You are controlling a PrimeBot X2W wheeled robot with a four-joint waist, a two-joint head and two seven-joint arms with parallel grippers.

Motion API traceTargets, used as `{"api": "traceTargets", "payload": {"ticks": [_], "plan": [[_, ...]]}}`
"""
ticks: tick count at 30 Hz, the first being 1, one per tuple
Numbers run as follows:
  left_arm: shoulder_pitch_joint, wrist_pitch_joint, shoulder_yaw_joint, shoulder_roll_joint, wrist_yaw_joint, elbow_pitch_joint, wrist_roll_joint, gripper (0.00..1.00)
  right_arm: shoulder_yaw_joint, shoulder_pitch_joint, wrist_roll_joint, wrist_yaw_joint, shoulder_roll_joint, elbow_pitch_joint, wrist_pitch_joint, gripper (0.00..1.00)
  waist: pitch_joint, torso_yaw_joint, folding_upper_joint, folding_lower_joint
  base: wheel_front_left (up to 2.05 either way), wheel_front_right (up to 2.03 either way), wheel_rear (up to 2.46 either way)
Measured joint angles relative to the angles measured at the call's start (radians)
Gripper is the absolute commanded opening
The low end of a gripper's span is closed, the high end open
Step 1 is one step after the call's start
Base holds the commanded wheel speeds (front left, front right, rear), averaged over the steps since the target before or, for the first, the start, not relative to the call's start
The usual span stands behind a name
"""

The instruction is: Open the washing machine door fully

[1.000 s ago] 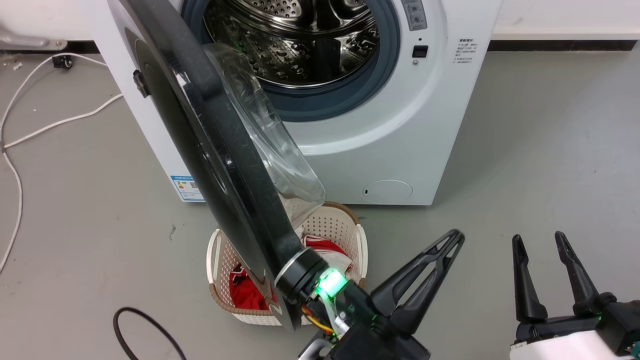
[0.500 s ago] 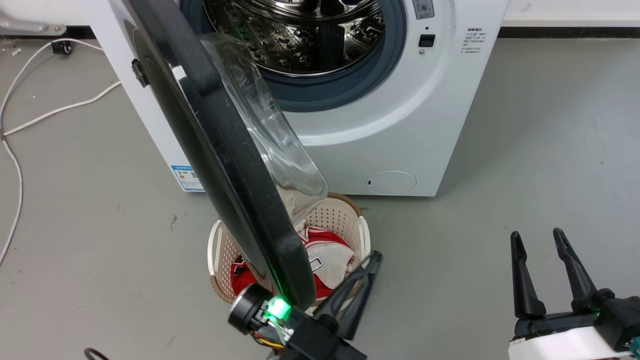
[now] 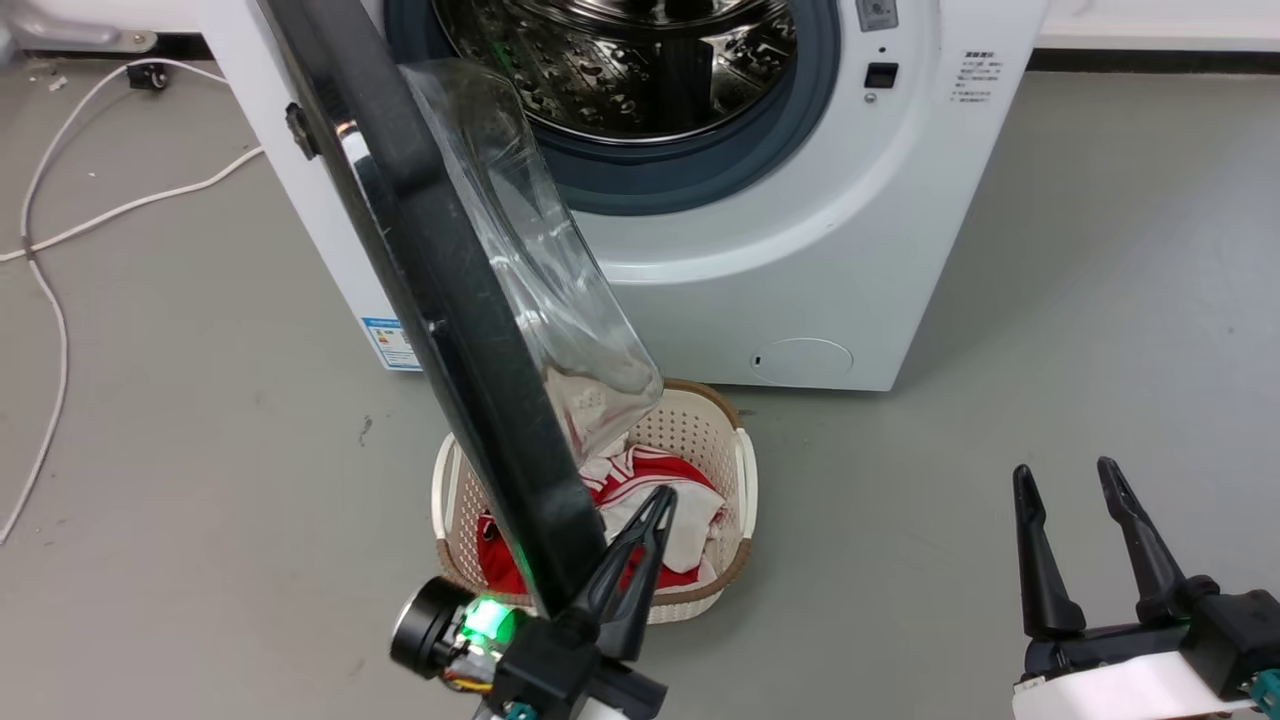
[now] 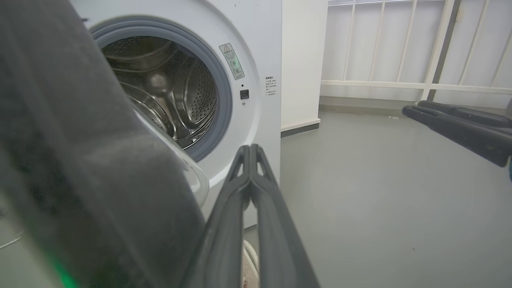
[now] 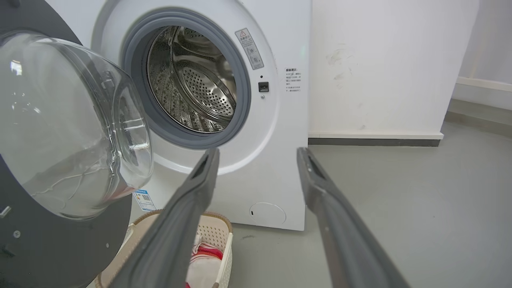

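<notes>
washing machine door (image 3: 440, 290) swung out edge-on from the washing machine (image 3: 820, 260), hanging over laundry basket (image 3: 746, 470), my left gripper (image 3: 660, 495) pinched closed on nothing just beside door's lower rim, my right gripper (image 3: 1062, 468) spread wide, empty, low right

Washing machine (image 5: 288, 132), front panel, markings:
- Grey label (image 5: 249, 49), upper right of the drum opening: red warning triangle at its top; the print below is too small to read.
- Block of small dark print (image 5: 293, 80), right of that label: illegible.
- Blue sticker (image 5: 144, 200), lower left corner: QR code; its text is illegible.
</notes>
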Motion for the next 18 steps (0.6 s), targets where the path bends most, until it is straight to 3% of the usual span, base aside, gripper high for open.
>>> {"api": "traceTargets", "payload": {"ticks": [12,18], "plan": [[0.092,-0.002,0.083,0.051,0.004,-0.050,0.010,0.00,0.014,0.005,-0.008,0.000,0.000,0.008,0.000,1.00,-0.016,0.089,0.0001,0.0000,0.00,0.00,0.00],[0.123,-0.002,0.151,0.055,0.033,-0.060,0.004,0.00,0.009,0.010,-0.012,0.000,0.000,0.009,0.000,1.00,-0.015,0.138,0.0000,0.0000,0.00,0.00,0.00]]}}
